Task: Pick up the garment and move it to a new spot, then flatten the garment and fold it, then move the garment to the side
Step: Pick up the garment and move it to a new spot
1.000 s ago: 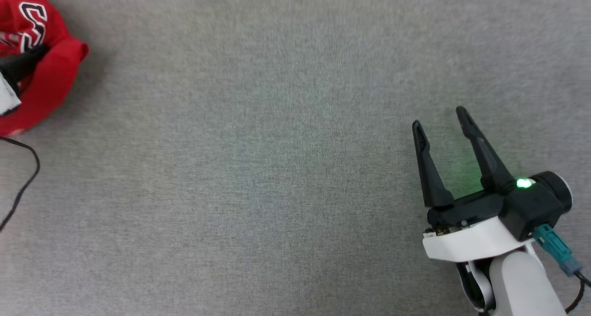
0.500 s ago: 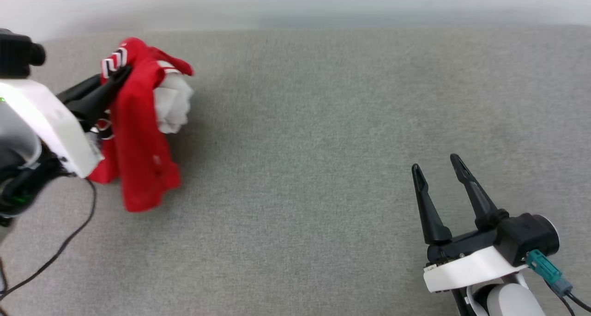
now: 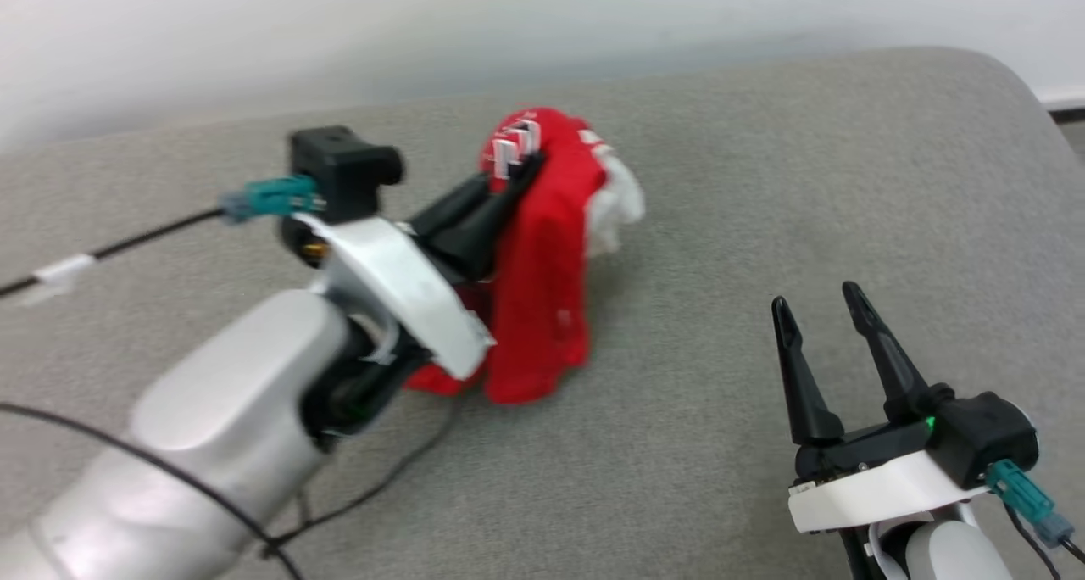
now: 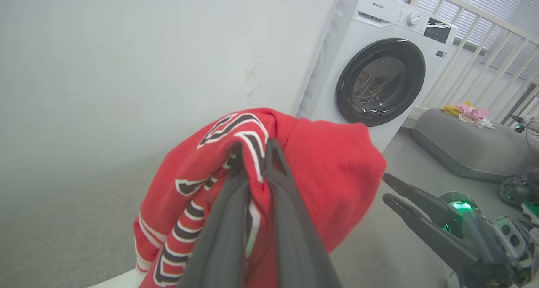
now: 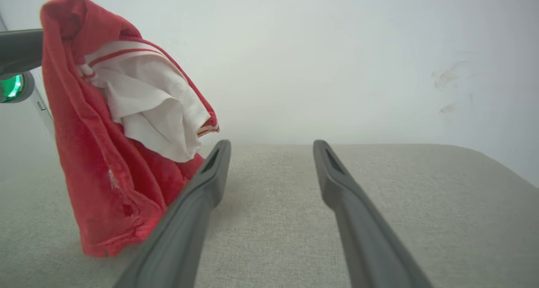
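Garment (image 3: 542, 309) hangs bunched at frame centre, pinched by left gripper (image 3: 530, 164); right gripper (image 3: 815, 298), lower right, stands spread and empty.

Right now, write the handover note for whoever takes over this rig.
Left gripper: shut on the red jersey shirt with white sleeves, which hangs bunched over the grey fabric surface, its lower edge about touching it.
Right gripper: open, empty, apart from the shirt.
Done: picked up.
Left to do: set down at the new spot, flatten, fold, move aside.
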Controlling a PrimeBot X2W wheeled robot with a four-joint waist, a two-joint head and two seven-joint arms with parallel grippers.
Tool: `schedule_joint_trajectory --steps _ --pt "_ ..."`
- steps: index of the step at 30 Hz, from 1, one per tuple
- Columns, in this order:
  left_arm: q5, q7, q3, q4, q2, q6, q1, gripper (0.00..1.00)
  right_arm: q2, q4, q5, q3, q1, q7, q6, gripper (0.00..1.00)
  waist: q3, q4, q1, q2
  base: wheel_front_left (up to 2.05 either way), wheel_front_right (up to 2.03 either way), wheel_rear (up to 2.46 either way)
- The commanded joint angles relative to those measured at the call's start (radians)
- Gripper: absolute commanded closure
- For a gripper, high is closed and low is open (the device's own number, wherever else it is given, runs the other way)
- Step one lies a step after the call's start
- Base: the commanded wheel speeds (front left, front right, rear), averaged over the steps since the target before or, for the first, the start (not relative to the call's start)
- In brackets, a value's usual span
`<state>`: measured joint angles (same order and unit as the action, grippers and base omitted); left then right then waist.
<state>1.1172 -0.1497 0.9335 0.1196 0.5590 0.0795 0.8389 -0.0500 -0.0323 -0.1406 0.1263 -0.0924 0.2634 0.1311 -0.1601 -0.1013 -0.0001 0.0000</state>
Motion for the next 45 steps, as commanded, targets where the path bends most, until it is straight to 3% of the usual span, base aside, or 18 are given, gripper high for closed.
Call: schedule_joint_trajectory --steps 1,6,10,11,12,16,23,27,33,40,45 --pt "-0.007 -0.007 0.005 0.003 -0.014 -0.001 0.006 1.0 -0.001 0.005 -0.003 -0.004 -0.001 0.002 -0.001 0.0 -0.02 -0.029 0.0001 0.0 0.0 0.0 0.0" --pt "-0.085 -0.046 0.081 0.09 -0.168 -0.019 0.021 1.0 0.0 0.026 -0.017 -0.049 -0.019 0.002 -0.001 0.0 -0.058 -0.087 0.0001 0.0 0.0 0.0 0.0" --pt "-0.167 -0.042 0.181 0.235 -0.26 -0.018 0.01 1.0 0.0 0.041 -0.031 -0.069 -0.036 0.002 -0.001 0.0 -0.082 -0.129 0.0001 0.0 0.0 0.0 0.0" --pt "-0.191 -0.033 0.213 0.274 -0.276 -0.015 0.009 0.63 0.0 0.043 -0.033 -0.068 -0.04 0.002 -0.001 0.0 -0.086 -0.136 0.0001 0.0 0.0 0.0 0.0" --pt "-0.218 -0.023 0.244 0.317 -0.292 -0.012 0.01 0.0 0.0 0.045 -0.034 -0.071 -0.043 0.002 -0.001 0.0 -0.089 -0.139 0.0001 0.0 0.0 0.0 0.0" --pt "-0.284 -0.045 0.302 0.435 -0.346 0.007 -0.006 0.0 0.0 0.047 -0.036 -0.076 -0.049 0.002 -0.001 0.0 -0.091 -0.142 0.0001 0.0 0.0 0.0 0.0" --pt "-0.284 -0.111 0.238 0.484 -0.368 0.025 -0.015 0.0 -0.001 0.021 -0.051 -0.086 -0.009 0.002 -0.001 0.0 -0.046 -0.093 0.0001 0.0 0.0 0.0 0.0" --pt "-0.306 -0.117 0.099 0.412 -0.337 0.003 -0.035 0.0 0.0 0.011 -0.046 -0.096 -0.004 0.002 -0.001 0.0 -0.011 -0.055 0.0001 0.0 0.0 0.0 0.0" --pt "-0.397 -0.116 -0.153 0.259 -0.244 -0.045 -0.122 0.0 0.0 0.004 -0.02 -0.115 0.011 0.002 -0.001 0.0 0.032 0.0 0.0001 0.0 0.0 0.0 0.0" --pt "-0.519 -0.116 -0.449 0.079 -0.146 -0.07 -0.325 0.0 0.0 0.013 -0.006 -0.124 0.032 0.002 -0.001 0.0 0.06 0.046 0.0001 0.0 0.0 0.0 0.0" --pt "-0.578 -0.116 -0.595 -0.026 -0.135 -0.074 -0.526 0.0 -0.001 0.017 0.001 -0.128 0.044 0.002 -0.001 0.0 0.07 0.062 0.0001 0.0 0.0 0.0 0.0"
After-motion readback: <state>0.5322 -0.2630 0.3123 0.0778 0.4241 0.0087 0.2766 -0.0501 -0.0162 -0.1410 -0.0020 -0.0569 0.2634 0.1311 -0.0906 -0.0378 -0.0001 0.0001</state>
